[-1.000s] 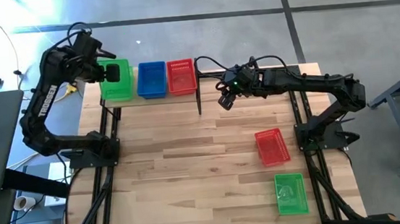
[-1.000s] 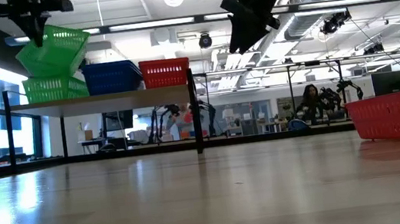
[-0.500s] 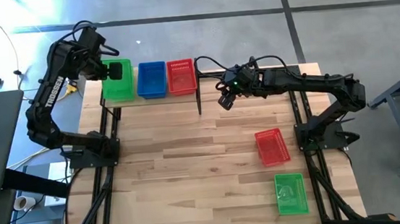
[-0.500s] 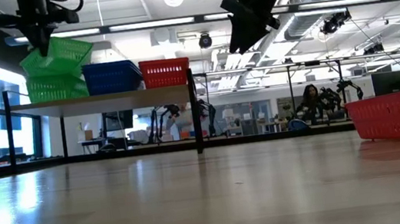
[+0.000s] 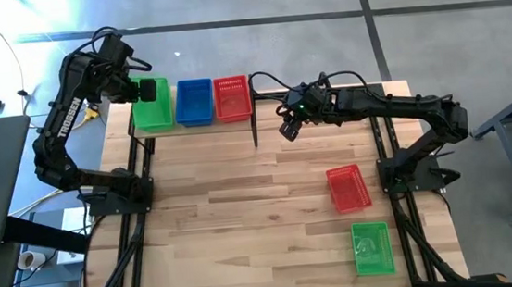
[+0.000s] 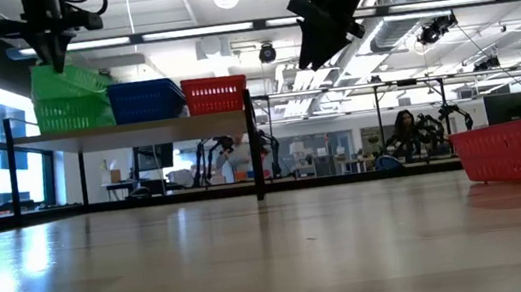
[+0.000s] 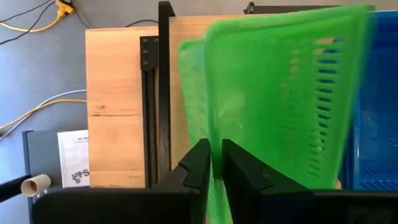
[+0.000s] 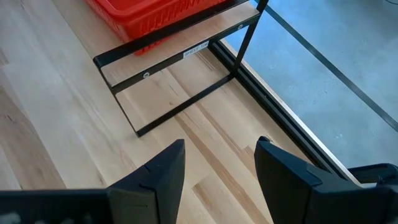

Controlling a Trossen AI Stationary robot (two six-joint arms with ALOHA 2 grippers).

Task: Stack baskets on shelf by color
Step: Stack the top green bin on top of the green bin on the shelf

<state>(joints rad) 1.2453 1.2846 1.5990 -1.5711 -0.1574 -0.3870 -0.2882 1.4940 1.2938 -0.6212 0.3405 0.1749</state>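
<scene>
Green basket (image 5: 150,103), shelf (image 6: 137,130) ten o'clock: now lowered into green stack, left gripper (image 7: 215,163) pinching wall, release due; right gripper (image 8: 219,163) spread.

On the shelf (image 5: 254,98) stood a row of baskets: a green stack (image 5: 151,114) at the left end, a blue stack (image 5: 194,102) in the middle and a red stack (image 5: 232,97) at the right end. One red basket (image 5: 347,188) and one green basket (image 5: 372,248) lay apart on the table, open side up.
</scene>
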